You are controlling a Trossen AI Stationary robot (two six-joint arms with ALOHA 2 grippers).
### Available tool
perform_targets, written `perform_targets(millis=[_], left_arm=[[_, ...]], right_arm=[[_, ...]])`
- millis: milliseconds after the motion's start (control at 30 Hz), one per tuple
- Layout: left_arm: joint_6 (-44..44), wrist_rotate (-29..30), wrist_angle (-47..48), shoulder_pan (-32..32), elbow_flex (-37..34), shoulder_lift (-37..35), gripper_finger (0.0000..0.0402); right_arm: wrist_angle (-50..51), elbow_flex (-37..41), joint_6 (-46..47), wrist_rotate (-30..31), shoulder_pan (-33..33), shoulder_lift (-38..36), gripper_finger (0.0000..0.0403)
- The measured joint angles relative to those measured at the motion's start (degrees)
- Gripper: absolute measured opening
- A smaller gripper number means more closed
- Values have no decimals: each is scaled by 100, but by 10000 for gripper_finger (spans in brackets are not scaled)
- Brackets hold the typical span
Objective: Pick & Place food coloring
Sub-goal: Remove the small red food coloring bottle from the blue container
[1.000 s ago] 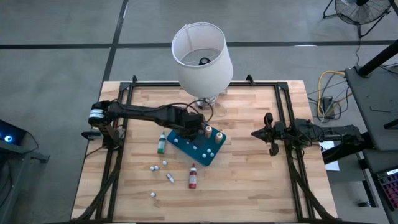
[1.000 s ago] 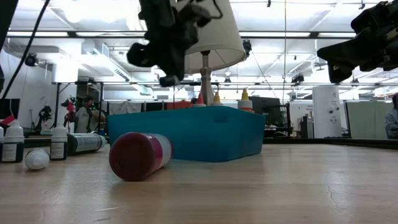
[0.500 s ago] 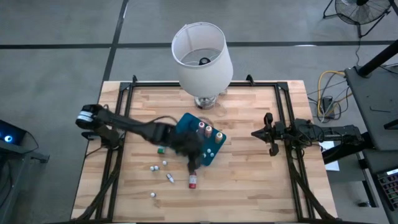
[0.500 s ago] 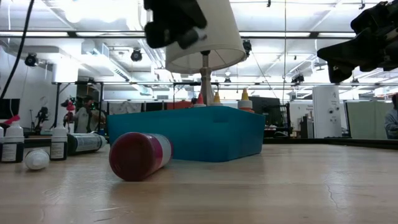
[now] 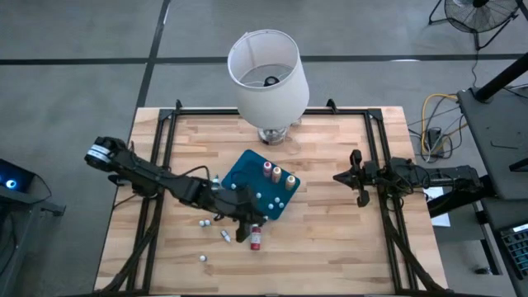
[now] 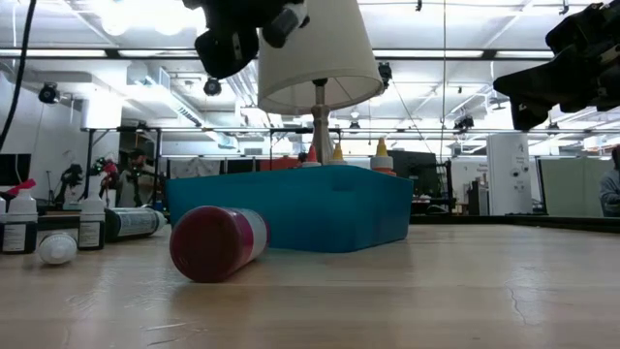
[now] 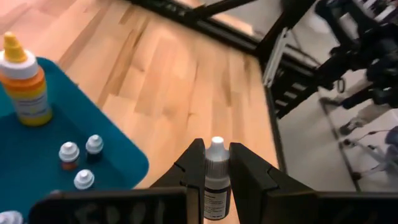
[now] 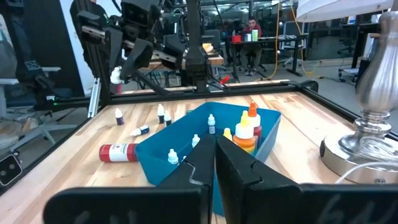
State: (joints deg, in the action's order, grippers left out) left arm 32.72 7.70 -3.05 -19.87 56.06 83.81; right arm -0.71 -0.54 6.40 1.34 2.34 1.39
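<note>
Leftmost, the left arm reaches from the table's left edge across the light wooden tabletop (image 5: pixel 330 239) toward its middle. On the bare wood beside and below that arm lie a few tiny white-capped dropper bottles (image 5: pixel 202 223), two side by side and the others apart.

Next, the left gripper (image 5: pixel 242 224) hangs above the table just off the near-left corner of the flat teal-blue rectangular tray (image 5: pixel 247 169). Its wrist view shows the jaws clamped on a small dark squeeze bottle with a white cap (image 7: pixel 216 186), held upright between the two fingers, clear of the wood. Its body colour cannot be told.

Just right of that gripper, a red squeeze bottle with a pale band (image 5: pixel 256 240) lies on its side on the wood, beside the tray's near corner and outside it.

Inside the tray, three upright squeeze bottles (image 5: pixel 277 173) stand in a row along the far-right side, with several small white caps (image 7: pixel 68 151) dotted over the tray floor. Behind the tray stands a white-shaded lamp on a silver base (image 5: pixel 266 70).

Farthest right, the right gripper (image 5: pixel 357 179) waits above the table's right side, well apart from the tray, its fingers pressed together on nothing.
</note>
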Motion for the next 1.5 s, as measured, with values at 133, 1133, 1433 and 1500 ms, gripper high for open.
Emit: perform_targets(millis=[133,1133,1433,1500], left_arm=[[-163,-5,-610,-69,-384,-170,30],[-2178,-281,-3380,-1283,-2566,-299,30],[-2436,-296,-4184,-1634,-2574,231,30],[-2433,-308,-4321,-1676,-2635,379,30]], right_arm=[[0,0,1,2,-1,0,8],[-2,0,1,9,1,7,9],[-2,0,1,8,1,7,8],[0,0,1,7,-1,7,9]])
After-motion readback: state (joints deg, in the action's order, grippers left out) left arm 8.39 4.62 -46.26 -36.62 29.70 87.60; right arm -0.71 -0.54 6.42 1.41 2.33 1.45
